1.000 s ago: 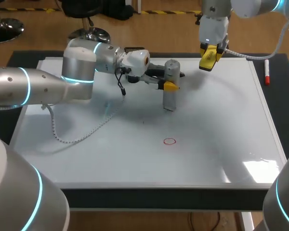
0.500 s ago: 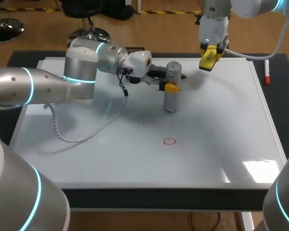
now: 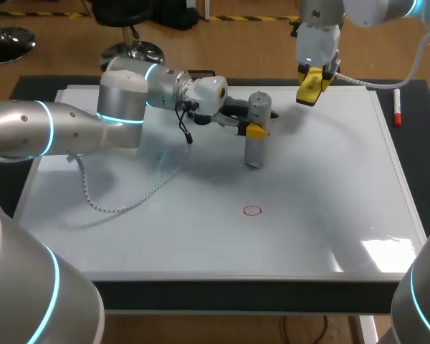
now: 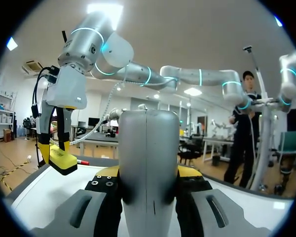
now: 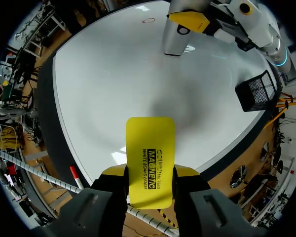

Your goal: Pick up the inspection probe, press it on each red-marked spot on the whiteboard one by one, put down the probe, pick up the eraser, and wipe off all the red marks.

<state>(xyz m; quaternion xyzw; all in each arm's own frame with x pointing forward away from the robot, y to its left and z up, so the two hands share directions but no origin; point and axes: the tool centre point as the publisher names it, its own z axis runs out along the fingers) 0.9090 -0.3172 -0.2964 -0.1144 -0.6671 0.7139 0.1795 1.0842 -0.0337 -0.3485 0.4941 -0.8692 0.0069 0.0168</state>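
Observation:
A grey cylindrical probe (image 3: pixel 254 147) stands upright over the whiteboard (image 3: pixel 201 236), a little behind the one red circle (image 3: pixel 252 210). My left gripper (image 3: pixel 255 127) is shut on its upper part. In the left wrist view the probe (image 4: pixel 148 163) fills the space between the yellow-tipped fingers (image 4: pixel 107 172). Whether its lower end touches the board I cannot tell. My right gripper (image 3: pixel 309 86) hangs above the board's back right, shut on a yellow eraser (image 3: pixel 312 82). The right wrist view shows the eraser (image 5: pixel 149 158) between its fingers, with the probe (image 5: pixel 176 37) and the red circle (image 5: pixel 148 20) ahead.
A red marker (image 3: pixel 397 107) lies on the dark mat just off the board's right edge. The left arm's white cable (image 3: pixel 122 203) trails over the board's left half. My right arm's eraser (image 4: pixel 59 160) also hangs beside the probe in the left wrist view.
My left arm has edged slightly to the right with the probe still upright in its grip. The right arm and eraser have not moved.

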